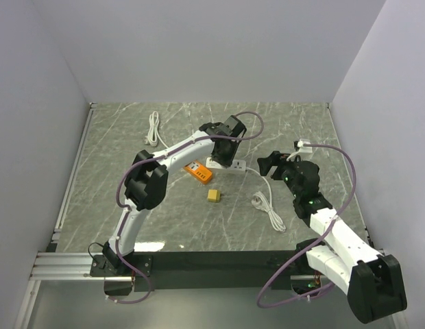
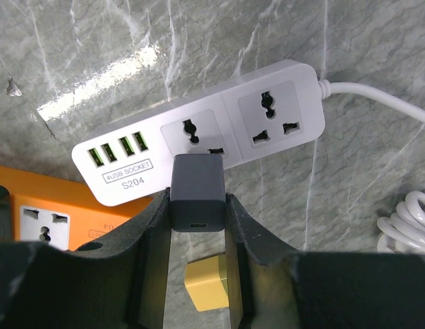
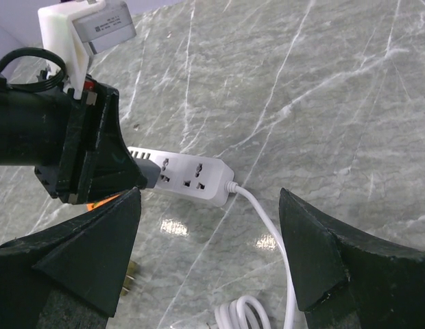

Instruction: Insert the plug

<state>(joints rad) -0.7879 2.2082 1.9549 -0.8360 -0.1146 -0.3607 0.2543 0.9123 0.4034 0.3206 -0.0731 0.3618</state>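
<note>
A white power strip (image 2: 199,133) with USB ports and two sockets lies on the marble table; it also shows in the top view (image 1: 225,164) and the right wrist view (image 3: 192,179). My left gripper (image 2: 197,205) is shut on a dark grey plug adapter (image 2: 197,194) and holds it at the strip's left socket; whether its prongs are in the socket is hidden. My right gripper (image 3: 212,260) is open and empty, hovering to the right of the strip above its white cord (image 3: 267,223).
An orange power strip (image 1: 199,173) lies just left of the white one. A small yellow plug (image 1: 213,195) sits in front of them. A coiled white cord (image 1: 267,209) lies at the right, another white cable (image 1: 154,129) at the back left.
</note>
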